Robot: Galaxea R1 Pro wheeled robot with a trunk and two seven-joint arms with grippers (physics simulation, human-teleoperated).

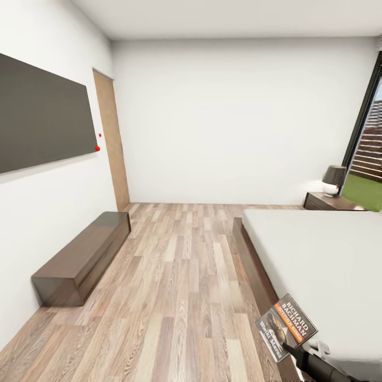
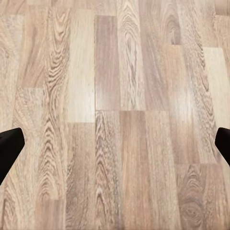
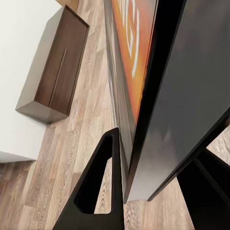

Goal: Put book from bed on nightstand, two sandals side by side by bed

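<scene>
My right gripper (image 1: 290,348) is shut on the book (image 1: 286,327), a thin paperback with an orange band and "Richard Bachman" lettering. It holds the book in the air over the near corner of the bed (image 1: 318,254). In the right wrist view the book (image 3: 139,57) stands edge-on, clamped between the dark fingers (image 3: 103,187). My left gripper (image 2: 115,148) is open over bare plank floor, its fingertips (image 2: 9,151) far apart. A nightstand (image 1: 331,202) stands at the far side of the bed. The sandals are out of view.
A lamp (image 1: 333,179) sits on the nightstand. A long low dark cabinet (image 1: 82,257) runs along the left wall under a dark wall panel (image 1: 42,114). A wooden door (image 1: 112,140) is at the far left and a dark-framed window (image 1: 369,138) at the right. Plank floor (image 1: 180,276) lies between cabinet and bed.
</scene>
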